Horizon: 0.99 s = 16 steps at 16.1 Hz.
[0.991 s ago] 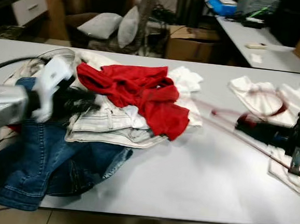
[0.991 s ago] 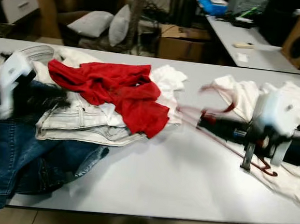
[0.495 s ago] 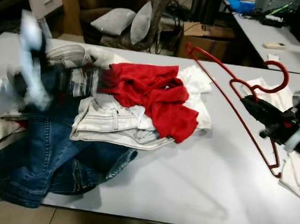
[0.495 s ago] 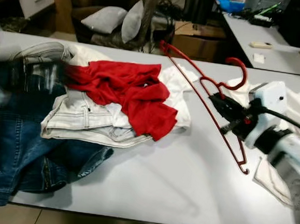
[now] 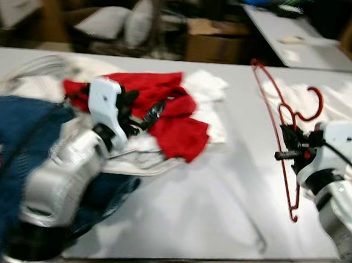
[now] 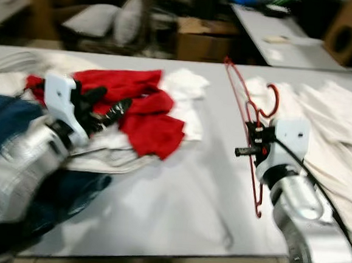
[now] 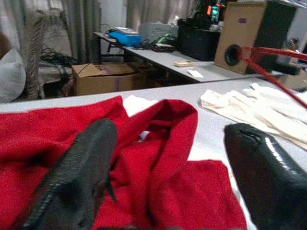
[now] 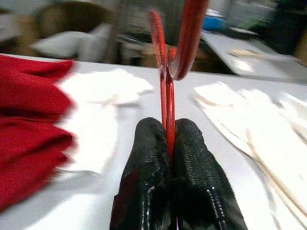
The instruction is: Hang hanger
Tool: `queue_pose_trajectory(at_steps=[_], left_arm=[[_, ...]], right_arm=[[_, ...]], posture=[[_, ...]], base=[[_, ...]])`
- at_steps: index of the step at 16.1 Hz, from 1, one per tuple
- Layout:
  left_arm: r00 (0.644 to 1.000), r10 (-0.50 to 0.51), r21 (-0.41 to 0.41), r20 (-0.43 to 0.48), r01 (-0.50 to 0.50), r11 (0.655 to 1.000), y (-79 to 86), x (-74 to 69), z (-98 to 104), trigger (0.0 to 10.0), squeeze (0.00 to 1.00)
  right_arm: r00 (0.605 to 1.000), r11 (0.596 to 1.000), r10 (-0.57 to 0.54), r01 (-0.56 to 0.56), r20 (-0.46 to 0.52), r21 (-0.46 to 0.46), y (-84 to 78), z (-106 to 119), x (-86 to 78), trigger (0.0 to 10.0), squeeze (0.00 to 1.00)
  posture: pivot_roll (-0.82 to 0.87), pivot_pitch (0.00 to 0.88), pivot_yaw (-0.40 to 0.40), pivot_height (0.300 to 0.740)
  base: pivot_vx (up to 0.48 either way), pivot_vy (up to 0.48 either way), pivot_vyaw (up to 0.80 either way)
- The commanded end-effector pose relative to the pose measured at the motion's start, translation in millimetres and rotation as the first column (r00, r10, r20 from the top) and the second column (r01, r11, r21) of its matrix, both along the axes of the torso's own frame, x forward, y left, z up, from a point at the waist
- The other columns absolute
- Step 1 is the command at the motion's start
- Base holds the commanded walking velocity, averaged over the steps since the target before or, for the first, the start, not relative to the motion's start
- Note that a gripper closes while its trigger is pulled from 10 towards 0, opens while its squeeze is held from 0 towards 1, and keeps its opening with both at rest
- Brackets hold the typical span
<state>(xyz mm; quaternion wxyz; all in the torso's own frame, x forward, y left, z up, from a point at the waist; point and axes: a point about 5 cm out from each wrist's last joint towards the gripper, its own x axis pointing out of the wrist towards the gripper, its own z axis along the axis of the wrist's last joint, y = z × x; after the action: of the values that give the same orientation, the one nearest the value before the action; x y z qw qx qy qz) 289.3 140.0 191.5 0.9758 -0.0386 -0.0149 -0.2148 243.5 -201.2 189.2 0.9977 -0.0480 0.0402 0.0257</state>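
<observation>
Two claws are in play. Our right claw is pinched tight on the red hanger, gripping it just below the hook and holding it up above the grey bench, between the red garment and the white clothes. Our left claw stands apart, empty, over the red garment. No rail is visible, so we judge it best to keep the pinch firm, hold the hook upright and free, and carry the hanger clear of the clothes.
</observation>
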Motion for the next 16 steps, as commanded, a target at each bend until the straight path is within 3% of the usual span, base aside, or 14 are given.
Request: queue_pose_trajectory(at_steps=[1,4,6,10,16], left_arm=[[0.999,0.034,0.044,0.012,-0.034,0.998,-2.4,-4.3,-5.9,10.0,0.53],[0.999,0.048,0.155,0.018,-0.050,0.987,-7.4,-12.5,-20.4,10.0,0.53],[0.997,0.079,0.157,0.022,-0.081,0.984,-6.5,-14.4,-23.2,10.0,0.53],[0.997,0.076,0.177,0.025,-0.079,0.981,-7.6,-15.8,-25.9,10.0,0.53],[0.998,0.056,0.179,0.025,-0.060,0.982,-13.0,-13.8,-26.9,10.0,0.52]], right_arm=[[1.000,1.000,-0.014,0.014,-0.019,0.005,5.0,-2.1,-2.3,10.0,0.00],[0.999,0.999,-0.034,0.036,-0.038,0.033,11.7,-9.4,-3.9,10.0,0.00],[0.998,0.998,-0.053,0.052,-0.032,-0.038,10.4,-11.9,-2.2,10.0,0.00],[0.998,0.997,-0.046,0.044,-0.033,-0.057,9.0,-14.5,-3.4,10.0,0.00],[0.998,0.997,-0.041,0.044,-0.048,0.066,7.4,-14.7,-11.1,10.0,0.00]], posture=[[-0.02,0.000,-0.011,0.740],[-0.01,0.000,-0.034,0.740],[0.00,0.000,-0.040,0.740],[-0.01,0.000,-0.031,0.740],[-0.01,0.000,-0.017,0.740]], base=[[0.000,-0.307,0.00],[0.000,-0.309,0.00],[0.000,-0.311,0.00],[0.000,-0.306,0.00],[0.000,-0.305,0.00]])
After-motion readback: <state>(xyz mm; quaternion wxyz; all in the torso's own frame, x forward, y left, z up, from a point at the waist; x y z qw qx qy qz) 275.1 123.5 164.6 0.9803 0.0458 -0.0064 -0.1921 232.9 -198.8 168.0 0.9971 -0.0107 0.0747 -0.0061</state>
